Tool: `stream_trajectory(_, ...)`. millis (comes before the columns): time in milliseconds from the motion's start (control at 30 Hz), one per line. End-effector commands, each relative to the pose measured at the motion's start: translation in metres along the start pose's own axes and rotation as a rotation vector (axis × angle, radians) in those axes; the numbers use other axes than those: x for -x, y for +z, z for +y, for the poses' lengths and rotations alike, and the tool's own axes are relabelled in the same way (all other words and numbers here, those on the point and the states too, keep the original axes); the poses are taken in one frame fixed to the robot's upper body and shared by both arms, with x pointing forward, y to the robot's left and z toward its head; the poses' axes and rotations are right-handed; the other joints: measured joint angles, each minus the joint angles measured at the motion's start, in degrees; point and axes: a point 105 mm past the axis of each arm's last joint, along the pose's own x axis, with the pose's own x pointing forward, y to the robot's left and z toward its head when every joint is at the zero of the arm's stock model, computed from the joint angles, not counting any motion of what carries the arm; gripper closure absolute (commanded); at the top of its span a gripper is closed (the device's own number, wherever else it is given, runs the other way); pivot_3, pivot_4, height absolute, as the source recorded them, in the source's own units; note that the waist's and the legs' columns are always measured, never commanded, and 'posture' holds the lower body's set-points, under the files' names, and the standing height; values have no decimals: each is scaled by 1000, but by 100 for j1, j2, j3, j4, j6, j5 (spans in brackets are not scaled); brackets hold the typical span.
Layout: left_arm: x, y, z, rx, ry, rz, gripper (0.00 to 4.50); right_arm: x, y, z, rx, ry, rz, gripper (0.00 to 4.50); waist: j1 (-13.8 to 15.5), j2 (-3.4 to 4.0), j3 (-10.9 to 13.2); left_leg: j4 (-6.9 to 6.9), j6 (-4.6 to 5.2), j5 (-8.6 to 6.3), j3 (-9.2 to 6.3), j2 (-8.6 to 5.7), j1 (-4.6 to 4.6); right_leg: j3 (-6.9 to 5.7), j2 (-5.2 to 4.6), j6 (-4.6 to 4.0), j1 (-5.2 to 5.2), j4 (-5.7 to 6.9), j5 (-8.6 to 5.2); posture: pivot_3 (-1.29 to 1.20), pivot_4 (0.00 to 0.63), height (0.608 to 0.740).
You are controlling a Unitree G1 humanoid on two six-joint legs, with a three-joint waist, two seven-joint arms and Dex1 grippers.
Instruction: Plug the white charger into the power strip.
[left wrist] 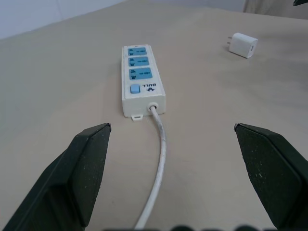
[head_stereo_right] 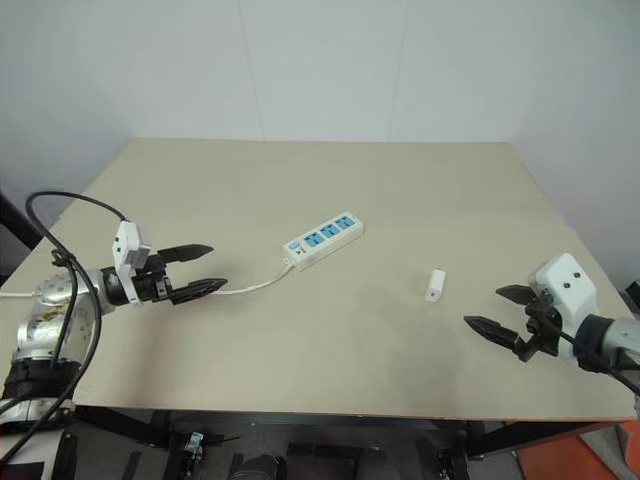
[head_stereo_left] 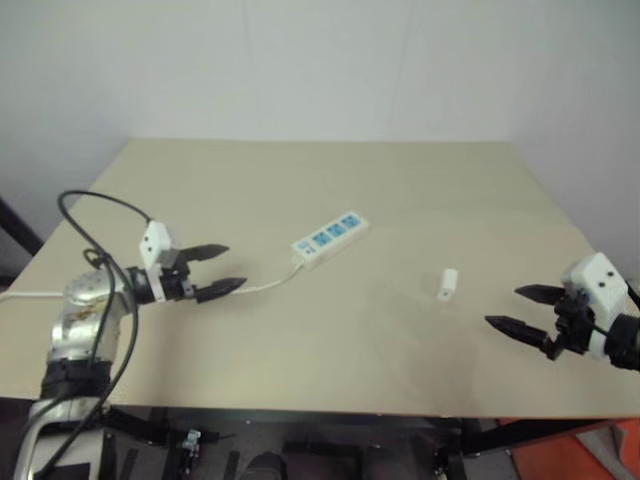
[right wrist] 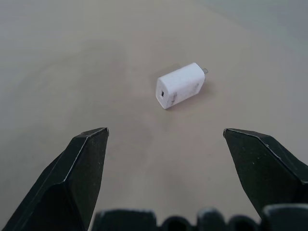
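While both grippers stood wide open and empty, the white charger [right wrist: 180, 85] lay on its side straight ahead of the right gripper [head_stereo_right: 497, 310], nearer it than the left gripper [head_stereo_right: 203, 269], prongs pointing away.

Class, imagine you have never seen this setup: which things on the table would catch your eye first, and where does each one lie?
First the power strip, a white bar with blue socket faces lying at a slant near the middle of the tan table, its thin cord trailing toward the left gripper. To its right lies the small white charger, alone on its side. Both it and the strip lie between the left gripper and the right gripper, each with jaws open and empty.
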Motion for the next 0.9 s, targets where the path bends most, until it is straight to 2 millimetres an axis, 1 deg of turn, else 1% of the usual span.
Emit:
stream_trajectory(33, -11, 2, -1, -25, -21, -19, 20, 7, 11, -5, 48, -28, -21, 0, 4, 0, 0, 0, 0, 0, 0, 0, 0, 0, -1, 0, 1, 0, 0, 0, 150, 740)
stream_trajectory(100, -17, -4, -1, -21, -28, -18, 20, 6, 10, -4, 62, -47, -11, 0, 9, -1, -1, 0, 0, 0, 0, 0, 0, -1, 0, 0, 1, 0, 0, 0, 150, 740)
stream_trajectory(233, -27, -6, 6, 3, -9, -40, 20, 9, 16, -9, 53, -99, -15, 0, 7, -3, 1, 0, 0, 0, 0, 0, -4, -1, 0, 0, -2, -1, 0, 0, 150, 740)
stream_trajectory(333, -36, -9, 8, -9, -5, -34, 20, 13, 16, -11, 57, -122, -5, 0, 19, -5, 1, 1, 0, 0, 0, 0, -4, -1, 0, 1, -1, -1, 0, 0, 150, 740)
stream_trajectory(433, -51, -18, 9, -40, 7, -10, 20, 16, 16, -12, 78, -156, 4, 0, 30, -5, 1, 1, 0, 0, 0, -2, -5, -1, -2, 1, -1, -4, 0, 0, 150, 740)
stream_trajectory(500, -58, -22, 8, -36, 0, -11, 20, 18, 16, -12, 90, -173, 3, 0, 38, -6, 1, 1, 0, 0, 0, -3, -5, -1, -2, 2, 0, -5, 1, 0, 150, 740)
stream_trajectory(567, -70, -28, 7, -28, -11, 8, 20, 19, 17, -12, 89, -193, 0, 0, 38, -7, 2, 1, 0, 0, 0, -4, -7, -1, -2, 2, -1, -5, 1, 0, 150, 740)
stream_trajectory(667, -85, -35, 5, -31, -14, 41, 20, 19, 20, -8, 94, -201, -7, 0, 48, -9, 2, 2, 0, 0, 0, -5, -7, -1, -2, 4, -1, -5, 2, 0, 150, 740)
stream_trajectory(733, -96, -42, 6, 11, 3, 68, 20, 19, 23, -5, 123, -224, -16, 0, 52, -10, 1, 2, 0, 0, 0, -5, -10, -1, -2, 6, -1, -6, 1, 0, 150, 740)
stream_trajectory(800, -106, -47, 8, 25, 34, 98, 20, 18, 27, -1, 107, -241, -48, 0, 53, -11, 1, 2, 0, 0, -1, -6, -14, -1, -2, 7, -4, -8, 1, 0, 150, 740)
stream_trajectory(900, -116, -54, 5, 2, 31, 169, 20, 18, 27, 12, 118, -237, -56, 0, 48, -12, 2, 2, 0, 0, -1, -9, -16, 0, -4, 9, -4, -9, 1, 0, 150, 740)
